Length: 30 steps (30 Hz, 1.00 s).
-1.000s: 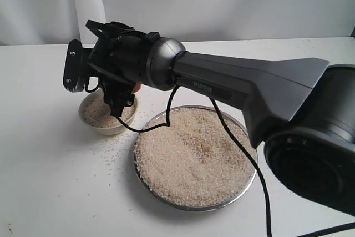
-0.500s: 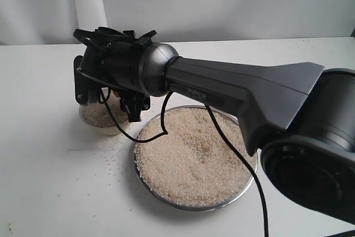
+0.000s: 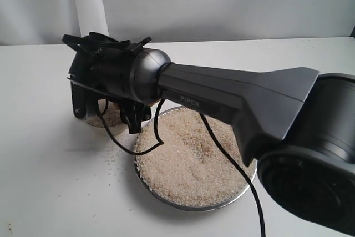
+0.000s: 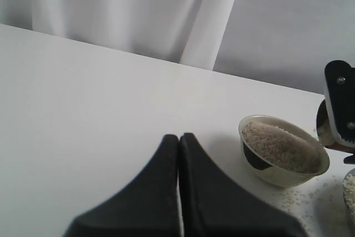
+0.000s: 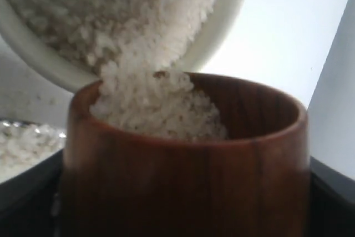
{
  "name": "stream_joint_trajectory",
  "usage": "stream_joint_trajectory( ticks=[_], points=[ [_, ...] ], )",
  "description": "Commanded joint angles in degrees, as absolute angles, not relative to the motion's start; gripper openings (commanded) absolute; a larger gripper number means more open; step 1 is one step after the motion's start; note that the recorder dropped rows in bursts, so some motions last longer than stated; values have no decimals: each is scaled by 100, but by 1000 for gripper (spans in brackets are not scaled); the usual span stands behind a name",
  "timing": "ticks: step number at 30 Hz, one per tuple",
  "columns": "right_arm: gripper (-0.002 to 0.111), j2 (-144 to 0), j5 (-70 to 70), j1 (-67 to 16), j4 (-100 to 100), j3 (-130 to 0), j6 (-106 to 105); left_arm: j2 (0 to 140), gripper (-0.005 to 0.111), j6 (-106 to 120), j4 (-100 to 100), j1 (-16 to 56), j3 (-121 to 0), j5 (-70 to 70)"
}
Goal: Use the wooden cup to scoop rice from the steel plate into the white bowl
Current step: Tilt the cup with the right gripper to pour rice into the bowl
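Closest to me is the bulk of the right arm (image 3: pixel 238 98), reaching across the white table (image 3: pixel 44 181) and blocking a good part of what I would like to see. Just beyond it sits the steel plate (image 3: pixel 194 162), carrying a broad, nearly rim-to-rim bed of rice (image 3: pixel 188 154), so most of the supply has not been moved. A few stray grains (image 3: pixel 111 156) lie on the table between plate and bowl. Further on, the right gripper (image 3: pixel 133 119) hangs over the white bowl (image 4: pixel 283 159). Its jaws stand wide, one on each side of the wooden cup (image 5: pixel 183 159), gripping it by the wall. The cup is tipped towards the bowl, and a tongue of grains runs from its lip down onto the heap below (the wrist camera shows this far better than my angle does). The bowl looks well filled already, its rice mounded up to the rim on one side. By my reckoning this is mid-pour: a fair amount remains in the cup, and more scoops could follow if the bowl has room. Off to the side the left gripper (image 4: pixel 178 142) hovers idle, fingers pressed together on nothing, with the pale curtain (image 4: pixel 111 9) behind everything.
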<state>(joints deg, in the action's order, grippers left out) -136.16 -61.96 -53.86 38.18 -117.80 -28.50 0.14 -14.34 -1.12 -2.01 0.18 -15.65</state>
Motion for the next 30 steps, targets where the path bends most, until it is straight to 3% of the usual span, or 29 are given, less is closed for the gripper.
stream_joint_trajectory(
  ticks=[1,30],
  points=[
    [0,-13556,-5893,-5598,3854,-11846,-3029,0,0,-1456,-102,-174,0,-1529],
    [0,-13556,-5443,-5262,4893,-11846,-3163,0,0,-1456,-102,-174,0,-1529]
  ],
)
